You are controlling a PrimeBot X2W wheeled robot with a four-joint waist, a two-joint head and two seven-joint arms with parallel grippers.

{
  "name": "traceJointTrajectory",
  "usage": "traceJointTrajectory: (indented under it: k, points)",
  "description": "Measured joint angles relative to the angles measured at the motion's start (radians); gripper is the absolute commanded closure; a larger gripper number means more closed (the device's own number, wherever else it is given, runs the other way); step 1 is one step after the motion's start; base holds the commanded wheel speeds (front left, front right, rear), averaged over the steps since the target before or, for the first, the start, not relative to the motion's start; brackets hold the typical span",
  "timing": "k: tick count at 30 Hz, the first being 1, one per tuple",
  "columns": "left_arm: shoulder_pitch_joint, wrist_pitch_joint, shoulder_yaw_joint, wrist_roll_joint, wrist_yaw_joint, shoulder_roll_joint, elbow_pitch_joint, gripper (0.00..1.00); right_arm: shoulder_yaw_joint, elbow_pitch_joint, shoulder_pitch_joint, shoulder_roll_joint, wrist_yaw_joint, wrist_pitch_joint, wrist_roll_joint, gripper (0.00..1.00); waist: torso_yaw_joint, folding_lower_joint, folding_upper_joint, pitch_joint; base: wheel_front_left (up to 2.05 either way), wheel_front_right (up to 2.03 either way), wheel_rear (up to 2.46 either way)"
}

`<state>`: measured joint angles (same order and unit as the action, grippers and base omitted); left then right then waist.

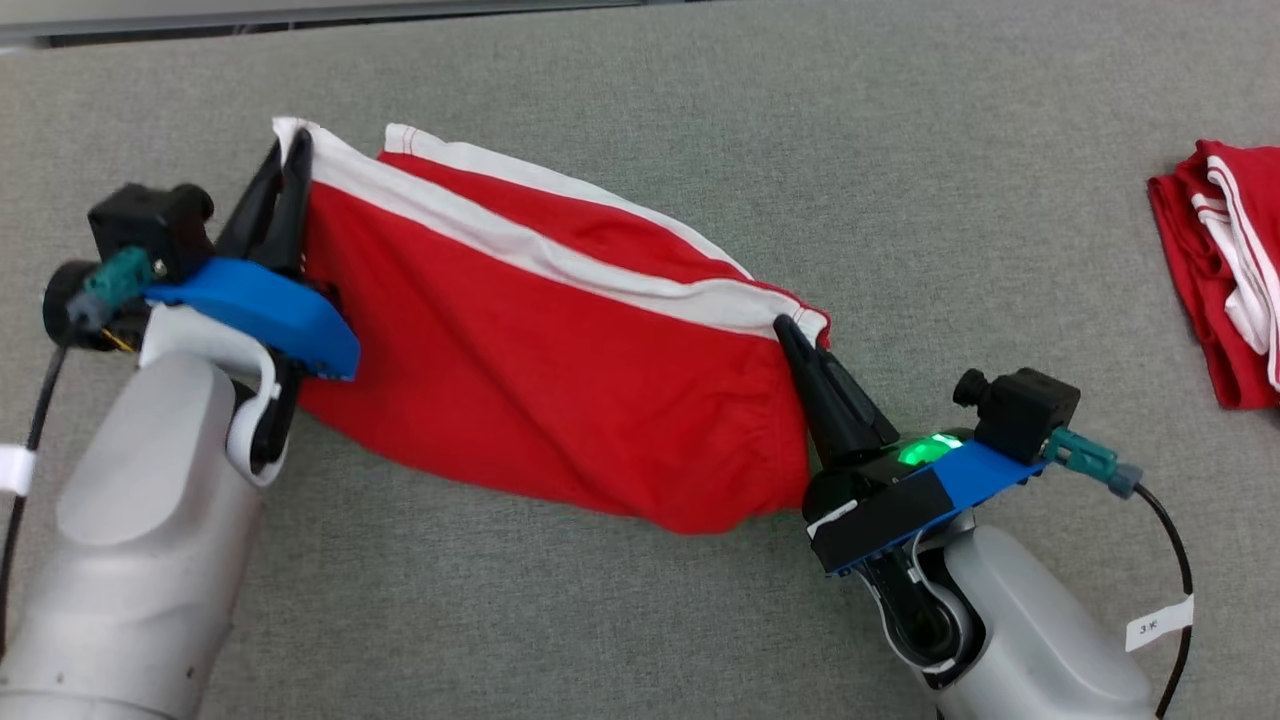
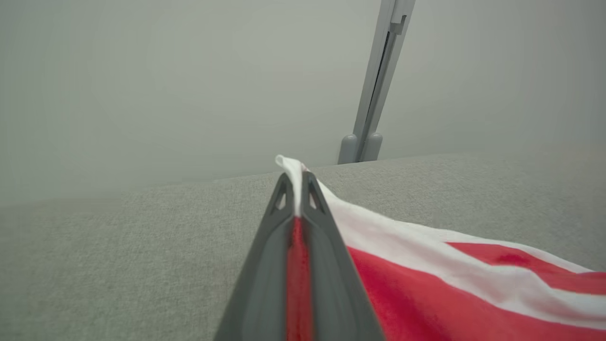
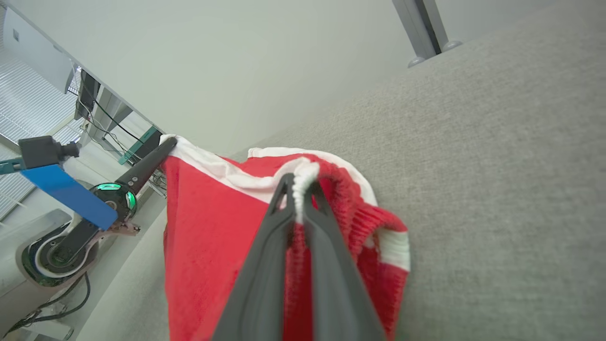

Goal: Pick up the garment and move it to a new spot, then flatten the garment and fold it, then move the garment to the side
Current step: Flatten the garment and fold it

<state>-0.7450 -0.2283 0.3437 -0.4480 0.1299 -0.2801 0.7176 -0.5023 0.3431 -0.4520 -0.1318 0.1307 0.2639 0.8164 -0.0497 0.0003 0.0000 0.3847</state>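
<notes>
I have both arms out in front of me, well apart, coming up from the bottom corners of the head view. My left forearm (image 1: 130,520) slants up and inward. Its wrist carries the left gripper (image 1: 288,150) pointing away from me, fingers (image 2: 265,265) pressed together with a white-edged corner of the garment (image 1: 520,380) pinched between them. My right forearm (image 1: 1040,640) rises from the lower right. The right gripper (image 1: 790,330) leans up and toward my left, its fingers (image 3: 258,284) clamped on the opposite end of the cloth. A green light (image 1: 925,450) glows on the right wrist. The left gripper sits farther from me than the right.
</notes>
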Motion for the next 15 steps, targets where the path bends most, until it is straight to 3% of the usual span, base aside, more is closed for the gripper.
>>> traceJointTrajectory:
  k: [9, 15]
  points:
    - [-0.179, 0.121, 0.185, -0.147, 0.0, -0.103, 0.066, 1.0, 0.041, 0.016, -0.047, 0.039, 0.0, 0.0, 0.004, 1.0, -0.024, -0.0003, 0.0, 0.055, 0.0, 0.0, 0.0]
    - [-0.223, 0.13, 0.261, -0.225, 0.0, -0.127, 0.106, 1.0, 0.062, 0.02, -0.056, 0.055, 0.0, 0.0, -0.003, 1.0, -0.041, -0.0003, 0.0, 0.076, 0.0, 0.0, 0.0]
